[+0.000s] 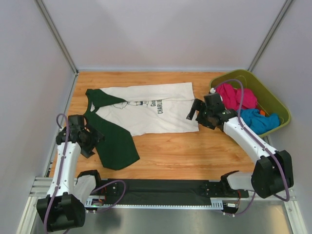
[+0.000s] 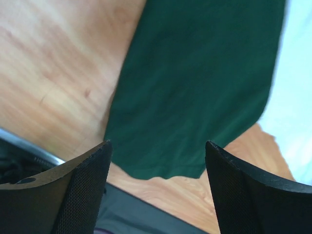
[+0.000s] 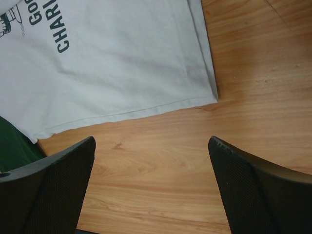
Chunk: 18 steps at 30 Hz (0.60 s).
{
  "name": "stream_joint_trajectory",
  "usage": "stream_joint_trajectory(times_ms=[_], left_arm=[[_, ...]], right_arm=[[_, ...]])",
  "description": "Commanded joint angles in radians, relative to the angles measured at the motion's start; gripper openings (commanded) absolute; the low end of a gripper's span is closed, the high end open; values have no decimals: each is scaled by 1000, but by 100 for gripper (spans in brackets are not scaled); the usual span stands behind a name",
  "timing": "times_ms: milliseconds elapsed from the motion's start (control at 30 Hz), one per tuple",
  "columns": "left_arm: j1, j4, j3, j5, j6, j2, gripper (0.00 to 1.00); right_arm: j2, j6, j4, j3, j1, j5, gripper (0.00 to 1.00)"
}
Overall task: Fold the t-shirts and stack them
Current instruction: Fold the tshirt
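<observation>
**Partly spread tee on the bench, both grippers open and empty**

Top view: the t-shirt (image 1: 146,114) lies flat on the wooden bench (image 1: 195,151), left of centre, with its neck to the left and its hem to the right. The white body carries dark lettering. One dark green sleeve (image 1: 117,141) reaches toward the near left.

Left wrist view: the left gripper (image 2: 157,144) has its fingers spread wide and holds nothing. The green sleeve's end lies ahead, between the two fingers. From above, this gripper (image 1: 95,141) sits just beside the sleeve's left edge.

Right wrist view: the right gripper (image 3: 151,140) is fully spread and also empty. It is over bare wood, just off the tee's hem corner. From above, it (image 1: 196,111) is at the hem edge.

At the far right stands an olive-green tub (image 1: 273,100), which holds a pink garment (image 1: 236,95) and a blue garment (image 1: 258,121).
</observation>
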Motion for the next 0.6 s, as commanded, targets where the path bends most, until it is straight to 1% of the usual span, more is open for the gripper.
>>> stream_joint_trajectory(times_ms=[0,67,133,300,467,567], left_arm=[[-11,-84,-64,16,-58,-37,83],[-12,-90,-107,22,-74,-51,83],[-23,-68,-138,58,-82,-56,83],[-45,-4,-174,78,-81,-56,82],[-45,79,-164,24,-102,-34,81],[-42,128,-101,-46,-64,18,81]], right_arm=[[-22,111,-54,-26,5,50,100],[-21,137,-77,-52,5,55,100],[-30,183,-83,-72,7,49,99],[-47,243,-11,-149,5,3,95],[-13,240,9,-145,5,11,93],[8,243,15,-137,7,21,91]])
